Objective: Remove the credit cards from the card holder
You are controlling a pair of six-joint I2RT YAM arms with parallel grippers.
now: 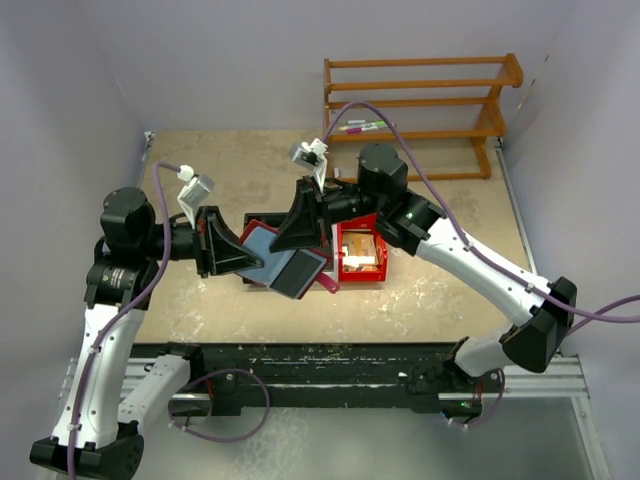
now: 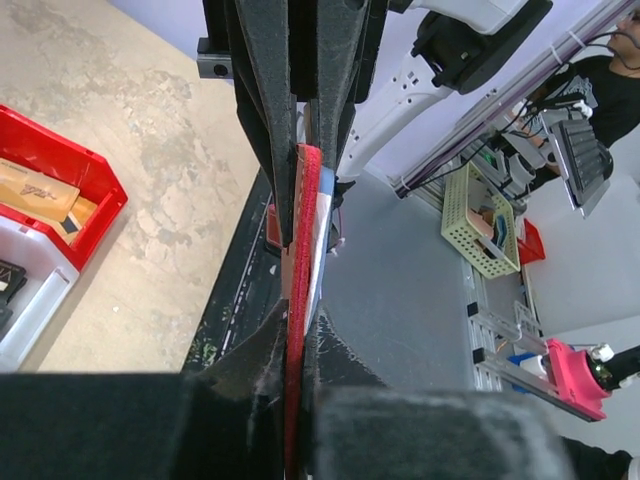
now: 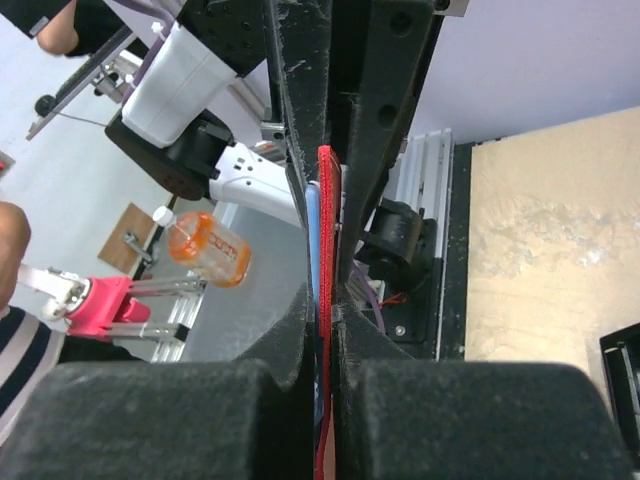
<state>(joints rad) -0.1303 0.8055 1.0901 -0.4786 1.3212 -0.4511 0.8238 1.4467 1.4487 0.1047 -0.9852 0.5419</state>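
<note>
The maroon card holder is spread open above the desk, showing blue-grey sleeves. It is held between the left end effector and the right end effector. Each is closed tight on a thin red edge, seen end-on between its fingers.

left claw pinching card holder edge-on | red bin at left
</note>
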